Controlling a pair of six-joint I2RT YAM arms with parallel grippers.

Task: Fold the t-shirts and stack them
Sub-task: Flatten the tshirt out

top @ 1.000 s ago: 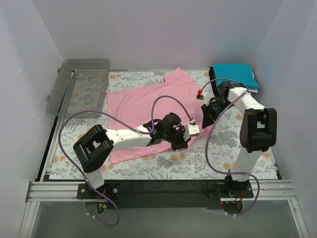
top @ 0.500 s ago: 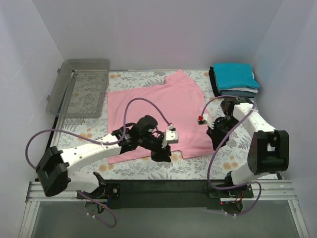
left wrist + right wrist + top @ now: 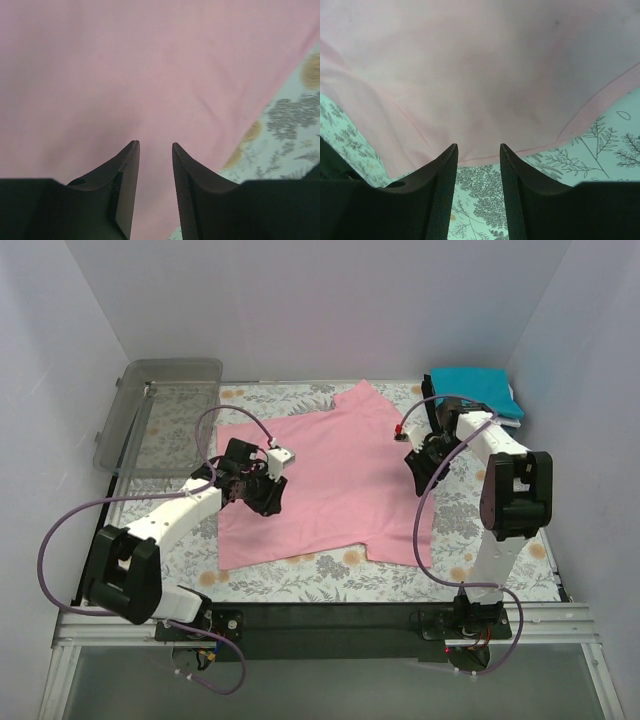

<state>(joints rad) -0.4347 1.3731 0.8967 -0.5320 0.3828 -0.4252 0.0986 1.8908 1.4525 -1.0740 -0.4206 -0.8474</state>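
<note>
The pink t-shirt (image 3: 330,490) lies spread flat on the floral table cloth (image 3: 470,530). My left gripper (image 3: 272,502) hovers low over the shirt's left part, open and empty; in the left wrist view (image 3: 155,144) only pink cloth (image 3: 150,65) shows between the jaws. My right gripper (image 3: 415,470) is open and empty at the shirt's right edge; in the right wrist view (image 3: 478,146) the shirt's hem (image 3: 485,159) lies just beyond the fingertips. A stack of folded shirts (image 3: 475,395), teal on top, sits at the back right.
A clear plastic bin (image 3: 165,410) stands at the back left corner. White walls enclose the table on three sides. The floral cloth (image 3: 480,200) lies under my right jaws. Purple cables loop over both arms.
The shirt went from bunched at its lower right to spread flat. My left gripper moved from centre right across to the shirt's left. My right gripper dipped toward me, then returned to the right edge.
</note>
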